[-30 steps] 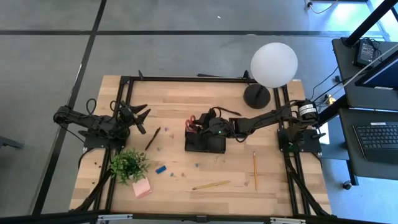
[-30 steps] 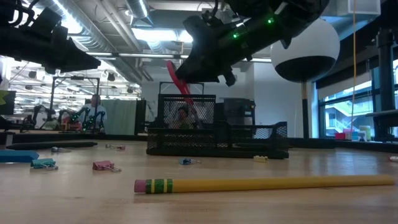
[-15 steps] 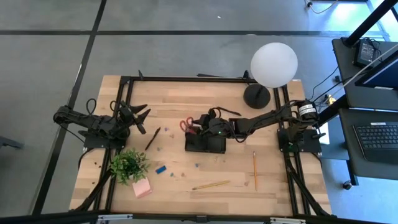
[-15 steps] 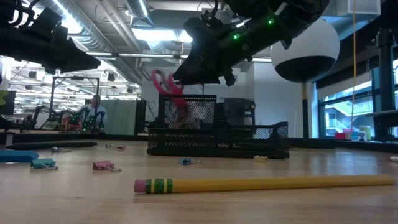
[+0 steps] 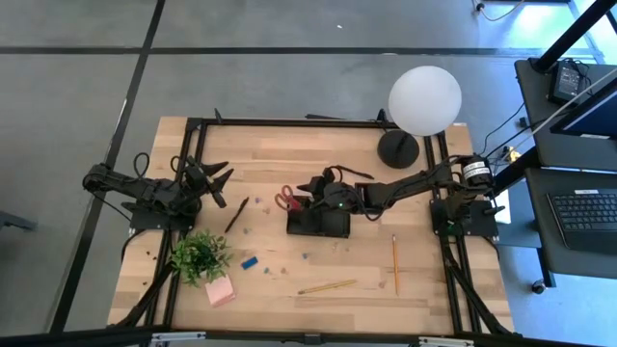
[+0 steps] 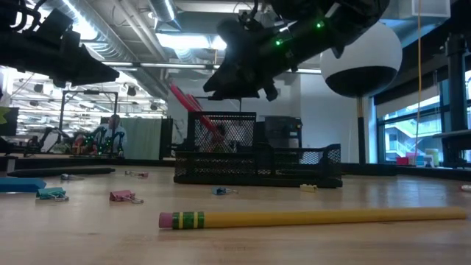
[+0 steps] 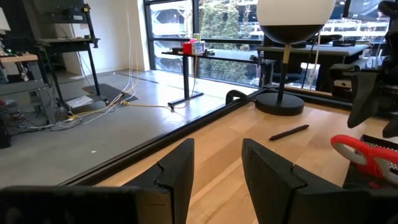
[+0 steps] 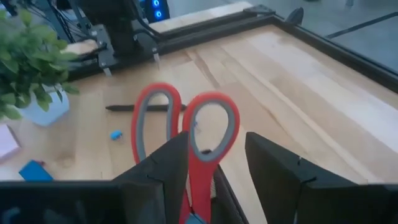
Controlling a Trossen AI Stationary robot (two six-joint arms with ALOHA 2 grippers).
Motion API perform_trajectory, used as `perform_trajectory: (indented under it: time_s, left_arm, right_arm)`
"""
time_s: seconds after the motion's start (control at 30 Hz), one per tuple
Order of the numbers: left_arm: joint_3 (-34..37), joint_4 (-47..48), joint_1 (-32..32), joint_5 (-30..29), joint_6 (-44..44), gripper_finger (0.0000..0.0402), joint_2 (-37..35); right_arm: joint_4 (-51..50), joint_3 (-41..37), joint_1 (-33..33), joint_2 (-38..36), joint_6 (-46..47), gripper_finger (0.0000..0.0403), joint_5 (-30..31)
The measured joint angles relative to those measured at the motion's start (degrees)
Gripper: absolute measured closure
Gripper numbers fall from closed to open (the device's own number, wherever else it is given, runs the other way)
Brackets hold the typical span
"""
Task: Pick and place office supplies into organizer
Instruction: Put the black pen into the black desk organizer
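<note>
- The red scissors [image 8: 186, 134] stand with their blades down in the black organizer [image 5: 318, 223], and the handles lean out over its edge.
- They look hard and stiff, not bendy. The metal blades could be slippery and sharp, so I think the red handle loops are the best place to grab.
- They look light, but tippy, so I think they could fall over.
- The right pincer [image 8: 214, 162] is just to the right of the handles. Its two dark fingers are spread apart, with the handles just past them, and they pinch nothing.
- The left pincer [image 7: 217, 171] waits far off to the side, spread open and empty.
- Below the right pincer, near the front of the table, lie two yellow pencils [image 5: 328, 286].
</note>
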State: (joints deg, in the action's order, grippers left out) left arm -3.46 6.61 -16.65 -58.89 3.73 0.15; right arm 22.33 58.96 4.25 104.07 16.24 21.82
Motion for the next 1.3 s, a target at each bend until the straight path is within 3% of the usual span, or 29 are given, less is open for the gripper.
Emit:
perform_trajectory:
  time_s: [0.23,0.47,0.67,0.87,1.17,1.3]
  left_arm:
    - [0.0,-0.01,-0.02,0.0,0.0,0.0272,0.0]
    - [0.0,-0.02,-0.01,0.04,0.02,0.0272,0.0]
    - [0.0,-0.02,-0.02,0.02,0.0,0.0272,0.0]
    - [0.0,0.0,-0.01,-0.06,0.0,0.0272,0.01]
    - [0.0,-0.01,-0.02,-0.02,0.07,0.0272,0.01]
    - [0.0,0.0,0.0,-0.02,0.07,0.0272,0.0]
  right_arm:
    - [-4.7,1.2,-0.99,-7.19,-0.06,0.024,-0.02]
    - [-25.8,2.4,-4.7,-21.54,9.1,0.024,-0.47]
    - [-42.64,2.4,-8.91,-29.95,18.09,0.024,-8.32]
    - [-51.53,2.36,-14.74,-28.95,19.26,0.024,-21.57]
    - [-65.26,2.29,-22.83,-27.75,13.3,0.024,-23.43]
    - [-66.7,2.29,-24.37,-27.73,7.47,0.024,-23.39]
